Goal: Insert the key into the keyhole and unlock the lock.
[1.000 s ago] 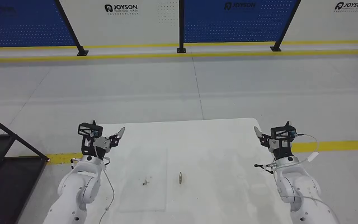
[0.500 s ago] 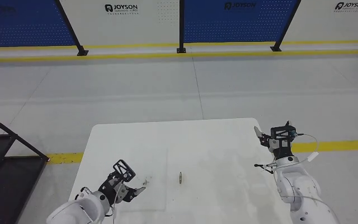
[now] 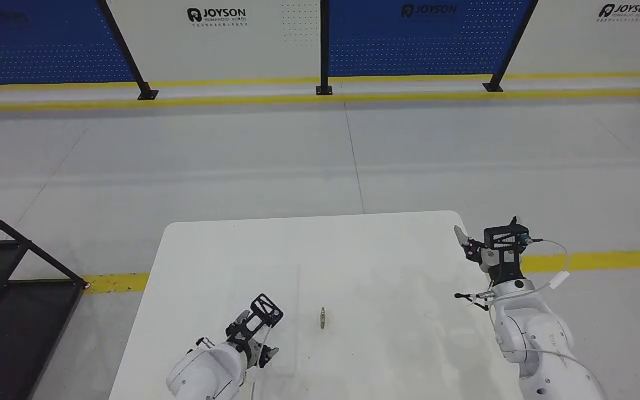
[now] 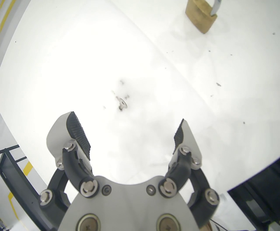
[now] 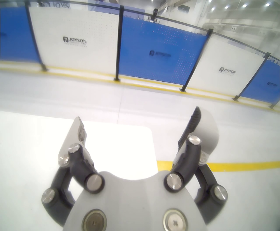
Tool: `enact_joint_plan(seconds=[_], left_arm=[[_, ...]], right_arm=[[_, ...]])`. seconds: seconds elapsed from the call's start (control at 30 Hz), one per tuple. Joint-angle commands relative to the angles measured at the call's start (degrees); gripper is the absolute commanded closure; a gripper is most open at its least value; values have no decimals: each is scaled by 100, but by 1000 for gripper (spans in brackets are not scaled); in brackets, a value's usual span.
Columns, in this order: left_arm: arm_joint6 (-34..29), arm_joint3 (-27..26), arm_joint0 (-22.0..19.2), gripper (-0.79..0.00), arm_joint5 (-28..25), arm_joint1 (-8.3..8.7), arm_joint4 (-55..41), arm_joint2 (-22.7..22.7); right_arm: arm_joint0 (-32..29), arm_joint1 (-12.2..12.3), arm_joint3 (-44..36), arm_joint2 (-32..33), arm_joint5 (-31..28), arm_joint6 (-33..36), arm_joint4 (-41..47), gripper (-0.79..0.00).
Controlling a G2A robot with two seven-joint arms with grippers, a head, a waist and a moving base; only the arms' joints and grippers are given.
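Observation:
A small silver key point(image 4: 121, 102) lies flat on the white table point(image 3: 380, 260). My left gripper point(image 4: 126, 120) hovers just short of it, open, with nothing between its fingers. In the top view the left gripper point(image 3: 260, 332) is low over the table's near left part, covering the key's spot. The brass padlock point(image 4: 201, 18) lies farther off, seen as a small piece point(image 3: 322, 317) at the table's middle. My right gripper point(image 5: 136, 116) is open and empty at the table's right edge point(image 3: 468, 243).
A black metal frame point(image 3: 20, 270) stands off the table's left side. Small dark specks point(image 4: 218, 84) dot the table between key and padlock. Beyond the table lie a grey floor with yellow lines and a fence of blue and white panels point(image 3: 420, 35).
My left arm has swung from the table's far left edge inward and down to just over the key. The right arm, key and padlock have stayed put.

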Motion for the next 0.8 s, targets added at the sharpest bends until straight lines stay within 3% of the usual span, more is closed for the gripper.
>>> enact_joint_plan(seconds=[0.0, 0.03, 0.33, 0.77], left_arm=[[48, 170, -130, -643, 196, -26, 64, 120], [89, 215, -187, -573, 290, -32, 166, 138], [49, 545, -406, -348, 455, -69, 190, 230], [80, 788, -545, -240, 492, -102, 245, 357]], right_arm=[[0, 0, 0, 0, 0, 0, 0, -785], [0, 0, 0, 0, 0, 0, 0, -785], [0, 0, 0, 0, 0, 0, 0, -785], [0, 0, 0, 0, 0, 0, 0, -785]])
